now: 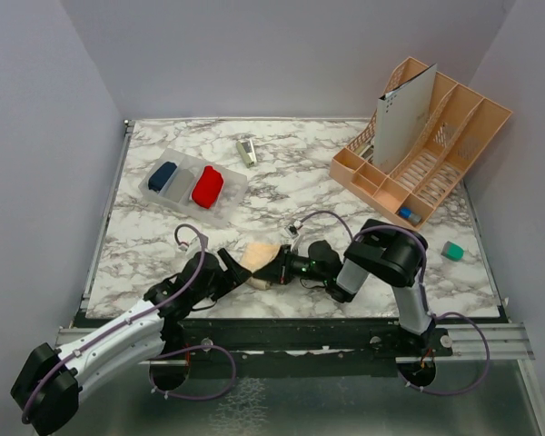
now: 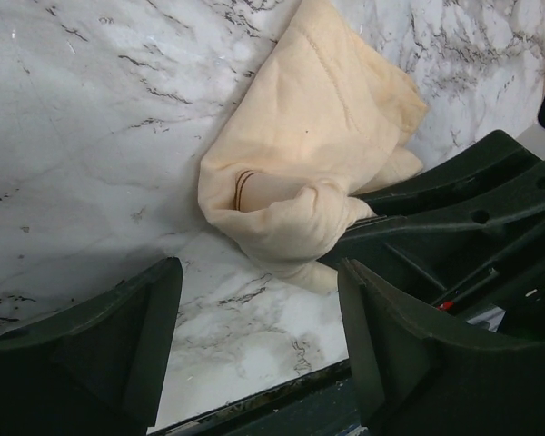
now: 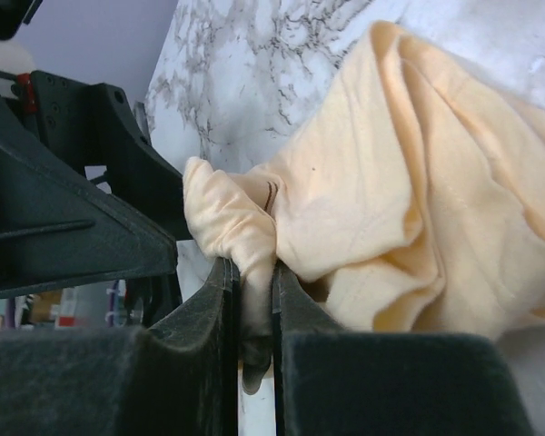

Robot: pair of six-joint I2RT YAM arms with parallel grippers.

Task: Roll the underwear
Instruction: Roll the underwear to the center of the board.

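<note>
The peach underwear (image 1: 262,262) lay on the marble-patterned table (image 1: 345,191) near its front edge, between the two grippers, bunched and only partly rolled. The right gripper (image 3: 252,300) was pinched tight on a thin twisted corner of the garment, its jaws nearly meeting on the fold. The left gripper (image 2: 259,304) stood spread with nothing between its jaws, just short of the bundle's rounded end. Risks, in my judgement: the hold took in only a narrow tail of fabric, so a pull could draw the cloth out of the pinch or stretch the corner instead of turning the roll. The loose folds behind the pinch could fall open, nothing pinning them. The grippers sat very close together, and a closing move by the left one could strike the right one's finger rather than cloth. A drag toward the bases could spill the garment over the table's edge. The fabric appeared soft, thin and matte, with a stitched hem and a small dark mark near the rolled end. It formed a lumpy, uneven cone, not a tight cylinder. The table looked smooth and hard, offering little grip. The red underwear (image 1: 207,186) sat as a compact rounded bundle in a clear tray (image 1: 239,189), well apart.
</note>
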